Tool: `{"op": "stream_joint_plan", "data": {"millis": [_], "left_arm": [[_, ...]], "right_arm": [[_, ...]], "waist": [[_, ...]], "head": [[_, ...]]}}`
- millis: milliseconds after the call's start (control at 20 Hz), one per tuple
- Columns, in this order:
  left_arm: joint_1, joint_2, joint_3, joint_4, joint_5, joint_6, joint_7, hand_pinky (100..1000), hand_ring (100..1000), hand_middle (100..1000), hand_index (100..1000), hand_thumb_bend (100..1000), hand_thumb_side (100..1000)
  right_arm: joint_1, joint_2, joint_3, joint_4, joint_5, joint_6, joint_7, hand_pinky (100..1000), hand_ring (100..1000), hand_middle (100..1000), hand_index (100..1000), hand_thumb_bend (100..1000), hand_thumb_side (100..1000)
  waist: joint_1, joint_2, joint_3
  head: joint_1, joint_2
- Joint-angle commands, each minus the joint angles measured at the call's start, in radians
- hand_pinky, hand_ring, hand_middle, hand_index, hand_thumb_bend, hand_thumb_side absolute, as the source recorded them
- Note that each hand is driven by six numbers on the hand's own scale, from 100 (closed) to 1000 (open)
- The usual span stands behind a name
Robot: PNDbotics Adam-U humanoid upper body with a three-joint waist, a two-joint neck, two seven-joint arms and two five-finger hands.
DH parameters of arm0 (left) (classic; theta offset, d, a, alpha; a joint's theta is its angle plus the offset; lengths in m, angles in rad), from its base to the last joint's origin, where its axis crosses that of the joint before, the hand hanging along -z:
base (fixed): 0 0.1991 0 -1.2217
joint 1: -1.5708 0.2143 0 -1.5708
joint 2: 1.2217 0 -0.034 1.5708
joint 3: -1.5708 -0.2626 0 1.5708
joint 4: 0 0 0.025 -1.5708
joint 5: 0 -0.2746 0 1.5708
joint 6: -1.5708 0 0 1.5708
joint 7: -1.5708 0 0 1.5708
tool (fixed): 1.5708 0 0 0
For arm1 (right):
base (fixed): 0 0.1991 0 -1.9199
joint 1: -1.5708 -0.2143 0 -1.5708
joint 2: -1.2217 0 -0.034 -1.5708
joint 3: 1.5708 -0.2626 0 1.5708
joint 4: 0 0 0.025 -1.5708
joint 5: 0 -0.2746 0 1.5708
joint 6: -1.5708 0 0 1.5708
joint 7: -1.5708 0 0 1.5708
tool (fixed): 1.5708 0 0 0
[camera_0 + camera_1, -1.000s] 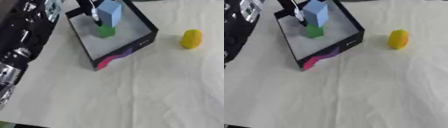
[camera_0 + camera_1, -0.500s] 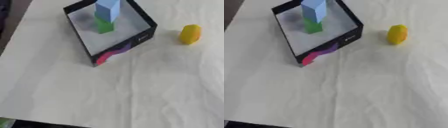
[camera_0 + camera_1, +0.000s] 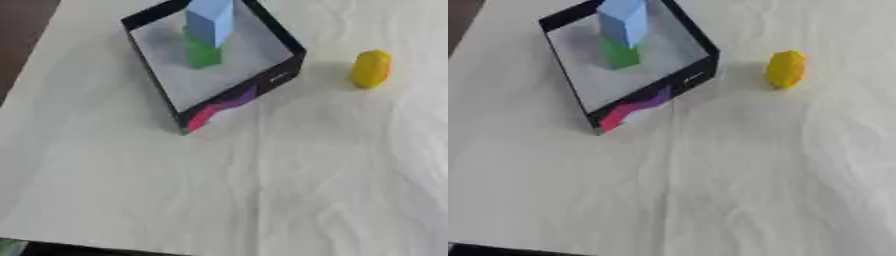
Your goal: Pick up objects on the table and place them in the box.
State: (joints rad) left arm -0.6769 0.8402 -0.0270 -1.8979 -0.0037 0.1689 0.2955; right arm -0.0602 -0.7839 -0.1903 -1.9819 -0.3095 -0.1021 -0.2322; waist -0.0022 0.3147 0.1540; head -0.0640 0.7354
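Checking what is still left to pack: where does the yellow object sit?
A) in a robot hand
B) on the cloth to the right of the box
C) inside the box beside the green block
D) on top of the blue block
B: the yellow object lies on the cloth outside the box, to its right.

One black box [image 3: 149, 60], one blue block [image 3: 210, 22], one green block [image 3: 203, 55], one yellow object [image 3: 370, 68], one cloth-covered table [image 3: 289, 190].
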Motion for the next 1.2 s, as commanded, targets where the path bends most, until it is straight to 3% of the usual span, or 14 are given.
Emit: {"op": "stream_joint_plan", "data": {"millis": [50, 350, 450, 750, 1200], "left_arm": [[0.073, 0.01, 0.045, -0.09, 0.119, -0.012, 0.13, 741, 656, 803, 880, 311, 521], [0.226, -0.134, 0.052, -0.102, 0.297, -0.118, 0.262, 726, 639, 802, 885, 337, 588], [0.262, -0.172, 0.042, -0.101, 0.336, -0.122, 0.28, 723, 634, 804, 895, 380, 602], [0.331, -0.233, 0.032, -0.069, 0.406, -0.109, 0.333, 718, 623, 803, 895, 400, 631], [0.363, -0.25, 0.031, -0.043, 0.438, -0.116, 0.345, 717, 620, 799, 886, 409, 629]], "right_arm": [[-0.019, -0.056, -0.012, -0.018, 0.013, 0.006, -0.009, 965, 837, 787, 853, 100, 362], [-0.067, -0.125, 0.013, -0.018, 0.086, 0.066, -0.005, 957, 847, 797, 859, 100, 295], [-0.08, -0.165, 0.028, -0.018, 0.141, 0.101, 0.01, 948, 854, 809, 860, 100, 237], [-0.107, -0.279, 0.099, -0.018, 0.346, 0.198, 0.136, 929, 862, 822, 864, 103, 238], [-0.093, -0.354, 0.159, 0.014, 0.474, 0.159, 0.367, 921, 867, 825, 870, 237, 296]], "waist": [[-0.018, -0.042, 0.002], [-0.033, -0.046, 0.003], [-0.039, -0.047, 0.004], [-0.047, -0.043, 0.01], [-0.052, -0.042, 0.019]], "head": [[-0.009, -0.02], [-0.029, -0.028], [-0.031, -0.029], [-0.036, -0.027], [-0.043, -0.022]]}}
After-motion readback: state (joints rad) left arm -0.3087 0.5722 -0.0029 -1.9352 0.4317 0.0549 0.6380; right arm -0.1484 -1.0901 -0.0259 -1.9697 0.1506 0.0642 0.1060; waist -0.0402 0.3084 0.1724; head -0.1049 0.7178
